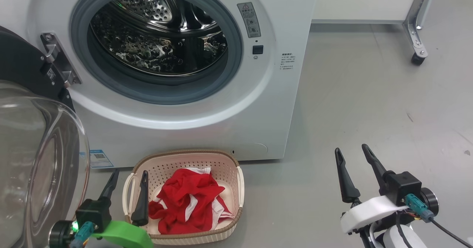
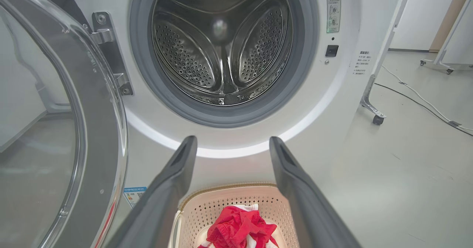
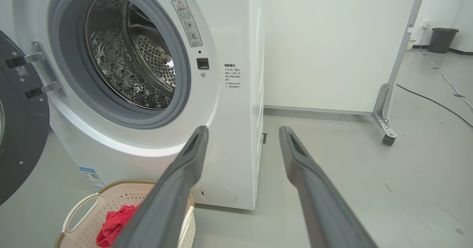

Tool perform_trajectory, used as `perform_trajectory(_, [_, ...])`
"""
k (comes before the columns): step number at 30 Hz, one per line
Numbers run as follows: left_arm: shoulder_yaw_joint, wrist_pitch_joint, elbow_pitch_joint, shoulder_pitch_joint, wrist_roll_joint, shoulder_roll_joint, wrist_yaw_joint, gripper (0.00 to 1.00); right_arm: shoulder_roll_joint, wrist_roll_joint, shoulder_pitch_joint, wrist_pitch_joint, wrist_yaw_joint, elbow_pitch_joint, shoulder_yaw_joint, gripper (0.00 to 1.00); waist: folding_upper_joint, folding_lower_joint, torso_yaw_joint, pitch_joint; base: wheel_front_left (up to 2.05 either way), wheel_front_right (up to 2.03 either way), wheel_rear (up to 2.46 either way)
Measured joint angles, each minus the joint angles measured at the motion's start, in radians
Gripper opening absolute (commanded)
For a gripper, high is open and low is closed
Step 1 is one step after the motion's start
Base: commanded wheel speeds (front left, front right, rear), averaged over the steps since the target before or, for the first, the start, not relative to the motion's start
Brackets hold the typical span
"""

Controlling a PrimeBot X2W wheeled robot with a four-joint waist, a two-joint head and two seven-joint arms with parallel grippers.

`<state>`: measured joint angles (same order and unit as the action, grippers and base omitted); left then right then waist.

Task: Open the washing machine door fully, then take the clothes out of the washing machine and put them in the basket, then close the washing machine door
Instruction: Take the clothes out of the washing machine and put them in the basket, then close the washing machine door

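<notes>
Beside basket [image 1: 184, 154], left gripper [image 1: 129, 173] fingers wide apart, apparently touching nothing; right gripper [image 1: 351, 149] spread, empty.

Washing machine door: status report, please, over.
Left gripper, right gripper open, empty. Clothes in basket, drum bare. Washing machine door wide open, left gripper beside it.

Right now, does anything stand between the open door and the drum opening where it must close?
Nothing visible lies in the opening of the washing machine; the clothes lie in the basket. But the left gripper, fingers open, hangs beside the washing machine door, on its closing side, and may be in its swing.
</notes>
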<state>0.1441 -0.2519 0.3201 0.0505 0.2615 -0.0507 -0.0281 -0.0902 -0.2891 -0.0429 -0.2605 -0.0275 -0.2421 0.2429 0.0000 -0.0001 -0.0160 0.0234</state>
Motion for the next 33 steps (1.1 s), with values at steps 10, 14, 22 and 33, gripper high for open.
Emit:
perform_trajectory(10, [0.01,0.006,-0.078,-0.051,0.0,0.0,0.014,1.0,0.002,0.0,0.013,0.0,0.007,0.006,-0.004,1.0,0.0,0.0,-0.001,-0.012,0.0,0.0,0.0])
perform_trajectory(14, [0.013,0.017,-0.104,-0.068,0.0,0.0,0.022,1.0,0.003,0.0,0.016,0.0,0.007,0.011,-0.004,1.0,0.0,0.0,-0.002,-0.012,0.0,0.0,0.0])
perform_trajectory(22, [0.017,0.036,-0.147,-0.092,0.0,0.0,0.034,1.0,0.007,0.0,0.032,0.0,0.008,0.015,-0.005,1.0,0.0,0.0,-0.004,-0.013,0.0,0.0,0.0])
perform_trajectory(33, [0.02,0.057,-0.198,-0.12,0.0,0.0,0.05,1.0,0.009,0.0,0.032,0.0,0.009,0.02,-0.009,1.0,0.0,0.0,-0.004,-0.014,-0.01,0.03,-0.02])
